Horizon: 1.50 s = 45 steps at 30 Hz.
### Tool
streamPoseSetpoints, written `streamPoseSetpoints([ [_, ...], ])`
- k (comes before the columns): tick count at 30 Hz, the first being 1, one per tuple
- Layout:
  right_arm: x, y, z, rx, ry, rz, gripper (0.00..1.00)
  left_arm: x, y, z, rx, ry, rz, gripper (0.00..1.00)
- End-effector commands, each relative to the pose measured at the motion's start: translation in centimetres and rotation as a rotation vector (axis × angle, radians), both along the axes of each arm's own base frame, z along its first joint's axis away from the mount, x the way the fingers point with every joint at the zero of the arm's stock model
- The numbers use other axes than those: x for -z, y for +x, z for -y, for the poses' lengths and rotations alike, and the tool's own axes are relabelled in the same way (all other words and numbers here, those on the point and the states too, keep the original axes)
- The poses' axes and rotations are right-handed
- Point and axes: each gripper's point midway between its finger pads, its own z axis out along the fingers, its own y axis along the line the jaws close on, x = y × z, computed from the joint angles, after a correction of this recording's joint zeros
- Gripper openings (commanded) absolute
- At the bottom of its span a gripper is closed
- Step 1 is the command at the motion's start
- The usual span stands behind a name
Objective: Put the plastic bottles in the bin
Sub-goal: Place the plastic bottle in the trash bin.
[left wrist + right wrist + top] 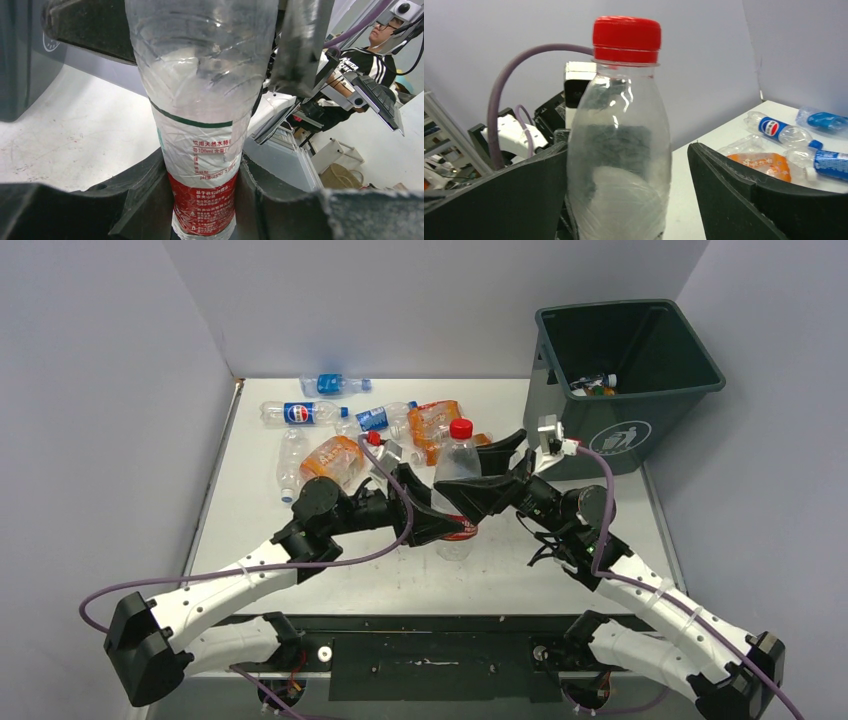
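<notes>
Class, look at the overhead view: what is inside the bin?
Some bottles lie at the bottom of the bin, against its near wall, too small to count. That wall hides the floor nearest the camera.

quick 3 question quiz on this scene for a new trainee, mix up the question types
1. True or false: the red-capped bottle lies flat on the table.
2. The left gripper clamps that bottle at: A the cap; B the red label; C the neck.
3. Fill in: the right gripper stands ___ around the bottle's upper body, a gap showing beside one finger.
Key: 1 false, it is upright; 2 B; 3 open.
</notes>
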Motion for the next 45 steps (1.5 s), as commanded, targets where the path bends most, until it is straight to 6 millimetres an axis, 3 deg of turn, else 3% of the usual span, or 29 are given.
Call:
streamPoseSetpoints([
  [1, -2.5, -0.1, 1.3, 0.077, -0.003, 0.063, 0.90, -2.1, -0.4, -1.1, -0.039, -0.040, 0.095, 0.30],
  [8, -4.9, 0.8, 3.1, 0.208, -0.069, 0.099, 0.94, -0.3, -0.2, -2.1, -0.095, 0.036, 0.124, 0.28],
  [15, -6.4, 2.1, 2.3, 0.227, -0.124, 0.108, 0.88, 0.6, -0.1, -2.5, -0.109, 0.079, 0.133, 0.27],
  [24, -5.8, 2.9, 0.6, 0.187, -0.156, 0.081, 0.69, 0.9, -0.1, -2.5, -0.109, 0.094, 0.143, 0.26],
  [27, -5.4, 3.1, 0.5, 0.186, -0.166, 0.071, 0.50, 0.8, -0.1, -2.6, -0.110, 0.095, 0.148, 0.26],
  [29, -5.6, 2.9, 0.6, 0.187, -0.165, 0.079, 0.35, 0.8, -0.1, -2.6, -0.111, 0.101, 0.153, 0.36],
  [31, -5.8, 2.7, 0.9, 0.192, -0.169, 0.088, 0.21, 0.6, -0.1, -2.8, -0.119, 0.111, 0.174, 0.66],
  [32, -6.1, 2.6, 1.1, 0.200, -0.171, 0.093, 0.13, 0.3, 0.1, -3.1, -0.138, 0.118, 0.194, 0.92],
  [33, -6.5, 2.6, 1.5, 0.216, -0.171, 0.095, 0.07, 0.0, 0.4, -3.5, -0.168, 0.131, 0.226, 0.98],
  [36, -7.7, 2.8, 2.9, 0.285, -0.182, 0.113, 0.05, -1.4, 1.8, -5.4, -0.306, 0.156, 0.301, 0.96],
  [40, -10.5, 4.3, 6.7, 0.505, -0.168, 0.121, 0.05, -3.2, 4.3, -9.1, -0.555, 0.174, 0.412, 0.96],
  [45, -15.7, 6.1, 13.2, 0.854, -0.023, 0.154, 0.05, -1.6, 7.7, -14.4, -0.870, 0.296, 0.512, 0.96],
])
